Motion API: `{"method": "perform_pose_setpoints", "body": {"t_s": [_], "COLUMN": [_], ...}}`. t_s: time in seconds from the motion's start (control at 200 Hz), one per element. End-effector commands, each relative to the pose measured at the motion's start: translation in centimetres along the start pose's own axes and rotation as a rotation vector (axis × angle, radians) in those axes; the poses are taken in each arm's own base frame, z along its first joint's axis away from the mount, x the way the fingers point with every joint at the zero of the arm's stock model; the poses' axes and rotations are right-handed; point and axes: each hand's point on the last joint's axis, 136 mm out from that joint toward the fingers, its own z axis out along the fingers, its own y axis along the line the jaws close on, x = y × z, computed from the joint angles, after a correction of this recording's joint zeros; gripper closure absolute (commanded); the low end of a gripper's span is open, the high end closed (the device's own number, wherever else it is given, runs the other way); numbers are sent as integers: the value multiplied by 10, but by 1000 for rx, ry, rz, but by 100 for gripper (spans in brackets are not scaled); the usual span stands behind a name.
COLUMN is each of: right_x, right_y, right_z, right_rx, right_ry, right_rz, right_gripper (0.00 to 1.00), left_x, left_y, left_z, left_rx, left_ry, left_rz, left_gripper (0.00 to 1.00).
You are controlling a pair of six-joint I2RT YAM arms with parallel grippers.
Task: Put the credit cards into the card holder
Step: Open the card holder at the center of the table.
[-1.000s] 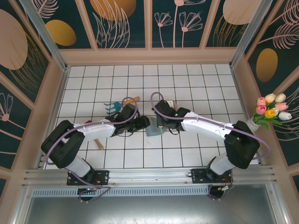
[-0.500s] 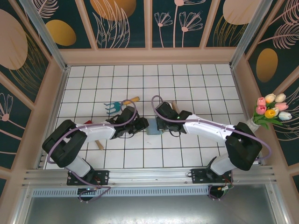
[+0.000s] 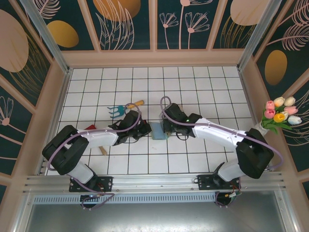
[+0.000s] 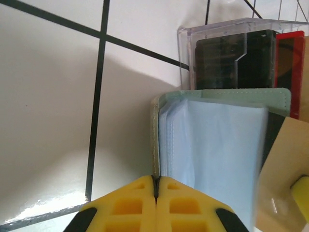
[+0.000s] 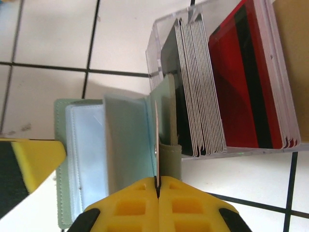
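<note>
Near the middle of the white tiled surface point(image 3: 193, 87), the card holder point(image 3: 158, 131) lay open between the two arms, its grey-green cover spread and its clear sleeves fanned up. The left end effector point(image 4: 155, 184) was fully closed, its yellow fingertips pressed together on the thin outer edge of the cover. The right end effector point(image 5: 157, 186) was closed as well, pinching one thin card at the holder's other side, close to the green flap. So only the left arm had hold of the pouch (the left one's yellow finger also showed at the edge of the right wrist view).

The credit cards point(image 5: 227, 82) were not in the holder. The rest stood on edge, packed side by side, in a clear case point(image 5: 159, 43) just past the holder's far end: a dark card nearest the holder, then a stack of pale ones, then red ones with a dark stripe. The holder's green flap overlapped the front of that case; whether they touched I could not tell.

To the left of the arms, a red-headed tool point(image 3: 91, 128) lay partly under the left arm, and a small blue-green rake point(image 3: 116, 111) with a wooden handle lay just beyond it. A bunch of tulips point(image 3: 280, 111) stood at the right wall.
</note>
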Motion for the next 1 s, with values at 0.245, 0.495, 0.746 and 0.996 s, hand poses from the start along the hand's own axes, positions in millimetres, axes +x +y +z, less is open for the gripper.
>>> {"method": "perform_pose_setpoints", "body": {"t_s": [0.245,0.495,0.746,0.996], "right_x": [-49,-16,15,32], "right_y": [49,54,31,17], "right_z": [-65,-16,23,37], "right_rx": [-345,-287,-196,-202], "right_ry": [-183,-49,35,69], "right_rz": [89,112,109,124], "right_gripper": [100,100,100,100], "left_x": [-2,-1,3,6], "left_y": [-16,-2,36,53], "left_z": [-26,-21,-17,-12], "left_rx": [15,-41,-192,-253], "left_ry": [-13,-13,2,20], "left_rz": [93,99,160,207], "left_gripper": [100,100,100,100]}}
